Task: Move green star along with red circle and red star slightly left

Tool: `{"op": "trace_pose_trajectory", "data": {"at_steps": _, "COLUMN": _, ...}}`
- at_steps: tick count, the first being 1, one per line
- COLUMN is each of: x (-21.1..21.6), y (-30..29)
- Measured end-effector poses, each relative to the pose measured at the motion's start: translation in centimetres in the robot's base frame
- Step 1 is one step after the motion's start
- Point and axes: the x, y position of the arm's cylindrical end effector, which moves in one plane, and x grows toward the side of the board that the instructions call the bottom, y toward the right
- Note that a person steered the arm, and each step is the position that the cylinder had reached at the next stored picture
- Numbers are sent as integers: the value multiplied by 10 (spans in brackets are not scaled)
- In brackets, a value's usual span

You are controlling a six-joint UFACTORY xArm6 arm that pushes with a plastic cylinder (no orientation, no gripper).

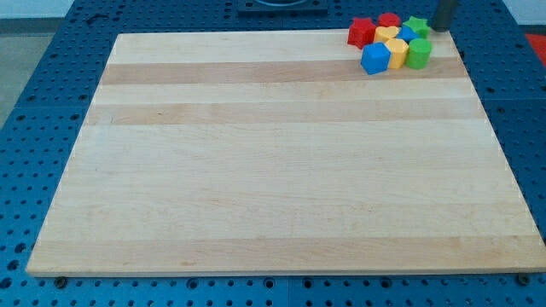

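Observation:
All the blocks sit in one tight cluster at the view's top right corner of the wooden board (273, 170). The green star (415, 25) is at the cluster's top right. The red circle (389, 20) is to its left at the top edge. The red star (360, 32) is the leftmost block. My tip (440, 29) is the end of a dark rod coming down from the view's top edge. It stands just right of the green star, very close to it; I cannot tell if they touch.
In the same cluster are a yellow block (386, 34), a second yellow block (398, 52), a blue block (374, 58), a small blue block (407, 37) and a green cylinder (419, 53). A blue perforated table (51, 102) surrounds the board.

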Motion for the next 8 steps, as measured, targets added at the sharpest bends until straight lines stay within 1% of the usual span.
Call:
{"op": "trace_pose_trajectory", "data": {"at_steps": 2, "x": 1, "y": -37}}
{"op": "trace_pose_trajectory", "data": {"at_steps": 6, "x": 0, "y": -60}}
{"op": "trace_pose_trajectory", "data": {"at_steps": 7, "x": 0, "y": -117}}
{"op": "trace_pose_trajectory", "data": {"at_steps": 8, "x": 0, "y": -156}}
